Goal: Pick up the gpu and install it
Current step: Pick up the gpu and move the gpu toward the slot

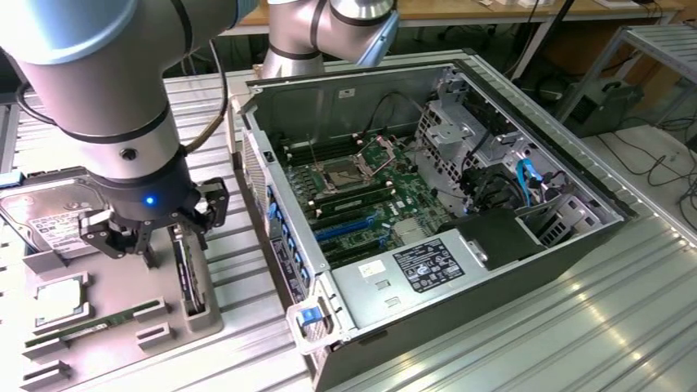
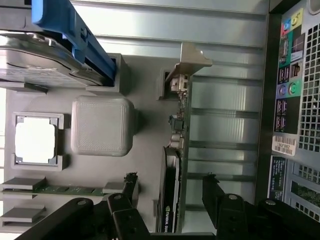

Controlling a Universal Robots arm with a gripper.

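A ribbed metal table (image 1: pixel 610 327) is seen to carry two things directly: an open computer case (image 1: pixel 316 106), laid on its side at the exterior view's right, and a grey holder tray (image 1: pixel 130 282), set just beside it at the left. On the tray a hard drive (image 1: pixel 49 216) is held at the far end, with a processor (image 1: pixel 60 298) and a memory stick (image 1: pixel 98 322) nearer. The gpu (image 1: pixel 191 273) is stood on edge in a slot on the side next to the case.

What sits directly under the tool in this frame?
The gpu, standing on edge in a slot of the grey holder, between the fingers of the open tool. Its lower edge is hidden inside the slot.
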